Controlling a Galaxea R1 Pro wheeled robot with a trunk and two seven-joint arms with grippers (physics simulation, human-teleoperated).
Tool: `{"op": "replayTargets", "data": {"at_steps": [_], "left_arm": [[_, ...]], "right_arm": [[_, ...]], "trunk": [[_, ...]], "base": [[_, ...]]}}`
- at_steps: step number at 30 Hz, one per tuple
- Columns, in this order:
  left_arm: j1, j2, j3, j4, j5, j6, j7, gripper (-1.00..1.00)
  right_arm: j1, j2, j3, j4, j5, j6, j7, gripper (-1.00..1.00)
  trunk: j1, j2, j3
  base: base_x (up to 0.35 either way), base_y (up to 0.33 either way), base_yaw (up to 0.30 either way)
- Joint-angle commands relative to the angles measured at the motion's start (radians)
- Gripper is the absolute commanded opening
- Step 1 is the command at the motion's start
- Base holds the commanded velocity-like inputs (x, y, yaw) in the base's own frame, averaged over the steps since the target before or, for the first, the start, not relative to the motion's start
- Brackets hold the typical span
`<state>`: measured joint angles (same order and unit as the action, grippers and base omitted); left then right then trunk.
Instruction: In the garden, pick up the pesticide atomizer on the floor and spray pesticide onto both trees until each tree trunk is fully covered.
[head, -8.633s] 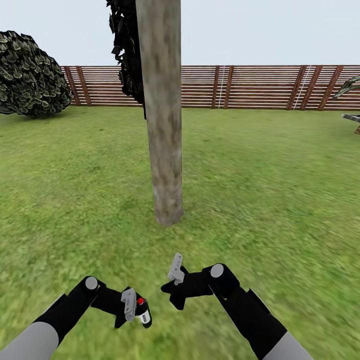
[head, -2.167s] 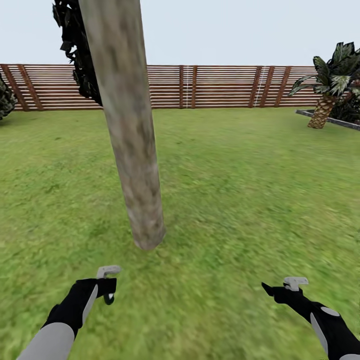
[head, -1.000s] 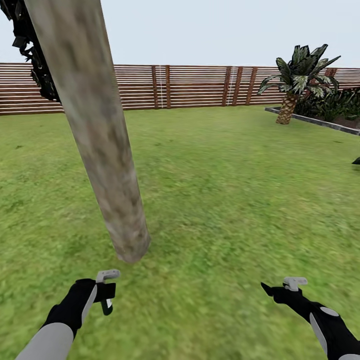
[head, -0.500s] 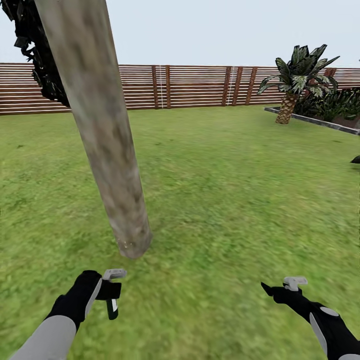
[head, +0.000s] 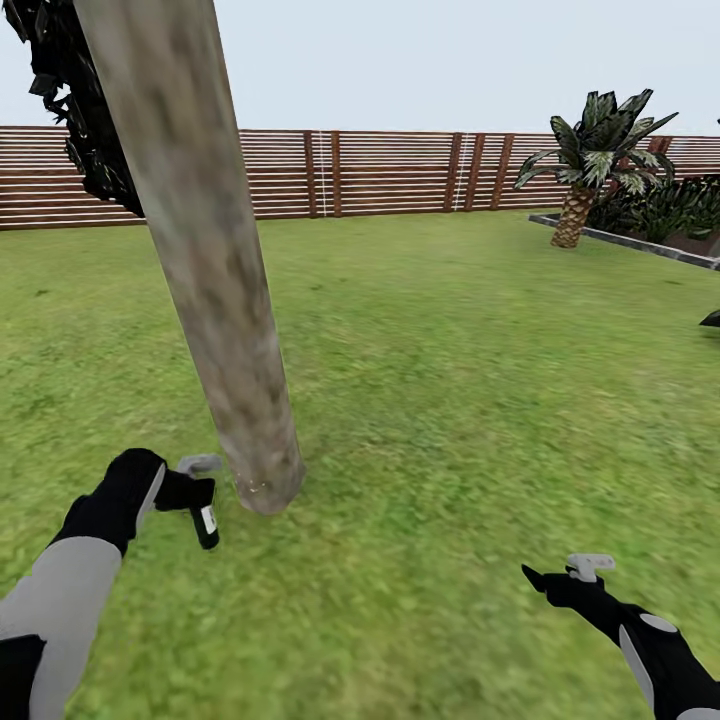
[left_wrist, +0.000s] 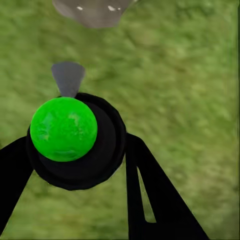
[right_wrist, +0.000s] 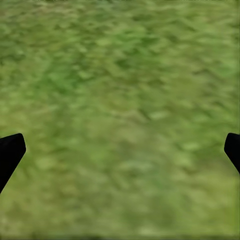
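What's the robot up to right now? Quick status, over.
Left gripper shut on pesticide atomizer, beside tree trunk base. Right gripper open, empty, over grass. Nothing between atomizer and trunk.

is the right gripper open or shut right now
Open. In the right wrist view its two black fingertips sit at opposite edges with only grass between them; the right gripper holds nothing.

Tree trunk (head: 200, 260) top cut off; grass blurred.
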<state>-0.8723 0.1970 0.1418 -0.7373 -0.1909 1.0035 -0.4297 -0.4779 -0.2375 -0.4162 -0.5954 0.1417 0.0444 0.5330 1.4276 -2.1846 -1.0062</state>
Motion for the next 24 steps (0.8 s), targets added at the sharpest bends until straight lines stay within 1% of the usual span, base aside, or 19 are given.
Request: {"op": "replayTargets", "data": {"at_steps": [1,3,5,6,7,10,11,12,13,15,17,20,22,24], "left_arm": [[-0.029,0.004,0.002,-0.001,-0.028,0.008,-0.014,-1.0],[-0.069,0.005,0.002,0.0,-0.047,0.01,-0.017,-1.0],[-0.103,0.005,0.002,0.006,-0.054,0.011,-0.018,-1.0],[-0.116,0.006,-0.012,0.008,-0.057,0.012,-0.018,-1.0],[-0.117,0.006,-0.051,0.01,-0.058,0.012,-0.018,-1.0],[-0.109,0.006,-0.116,0.015,-0.058,0.011,-0.018,-1.0],[-0.085,0.005,-0.132,0.018,-0.058,0.011,-0.018,-1.0],[-0.058,0.003,-0.137,0.017,-0.056,0.01,-0.019,-1.0],[-0.043,0.003,-0.138,0.017,-0.054,0.01,-0.019,-1.0],[-0.018,0.003,-0.134,0.017,-0.051,0.009,-0.02,-1.0],[-0.008,0.004,-0.13,0.018,-0.05,0.009,-0.02,-1.0],[-0.008,0.005,-0.127,0.007,-0.048,0.01,-0.021,-1.0],[-0.028,0.006,-0.125,0.001,-0.047,0.012,-0.026,-1.0],[-0.061,0.007,-0.123,0.001,-0.047,0.012,-0.027,-1.0]], "right_arm": [[-0.001,0.0,-0.007,-0.002,0.009,0.005,0.009,1.0],[-0.001,0.0,-0.007,-0.003,0.009,0.005,0.009,1.0],[-0.001,0.0,-0.007,-0.003,0.009,0.005,0.009,1.0],[-0.001,0.0,-0.007,-0.003,0.009,0.005,0.009,1.0],[-0.001,0.0,-0.007,-0.003,0.01,0.005,0.009,1.0],[-0.001,0.0,-0.007,-0.003,0.01,0.005,0.009,1.0],[-0.001,0.0,-0.007,-0.002,0.01,0.005,0.009,1.0],[-0.001,0.0,-0.007,-0.002,0.01,0.005,0.009,1.0],[-0.001,0.001,-0.007,-0.002,0.01,0.005,0.009,1.0],[-0.001,0.001,-0.006,-0.001,0.01,0.005,0.009,1.0],[-0.001,0.001,-0.006,-0.001,0.01,0.005,0.009,1.0],[-0.001,0.001,-0.006,-0.001,0.01,0.005,0.009,1.0],[-0.001,0.001,-0.006,-0.001,0.01,0.005,0.009,1.0],[-0.001,0.001,-0.006,-0.001,0.01,0.005,0.009,1.0]], "trunk": [[0.0,0.0,-0.001],[0.0,0.0,-0.001],[0.0,0.0,-0.001],[0.0,0.0,-0.001],[0.0,0.0,-0.001],[0.0,0.0,-0.001],[0.0,0.0,-0.001],[0.0,0.0,-0.001],[0.0,0.0,-0.001],[0.0,0.0,-0.001],[0.0,0.0,-0.001],[0.0,0.0,-0.001],[0.0,0.0,-0.001],[0.0,0.0,-0.001]], "base": [[0.0,0.0,0.0],[0.0,0.0,0.0],[0.0,0.0,0.0],[0.0,0.0,0.0],[0.0,0.0,0.0],[0.0,0.0,0.0],[0.0,0.0,0.0],[-0.074,0.0,0.0],[-0.198,0.0,0.0],[-0.278,0.0,0.0],[-0.229,0.0,0.0],[-0.048,0.0,0.0],[-0.004,0.0,0.0],[-0.002,0.0,0.0]]}}
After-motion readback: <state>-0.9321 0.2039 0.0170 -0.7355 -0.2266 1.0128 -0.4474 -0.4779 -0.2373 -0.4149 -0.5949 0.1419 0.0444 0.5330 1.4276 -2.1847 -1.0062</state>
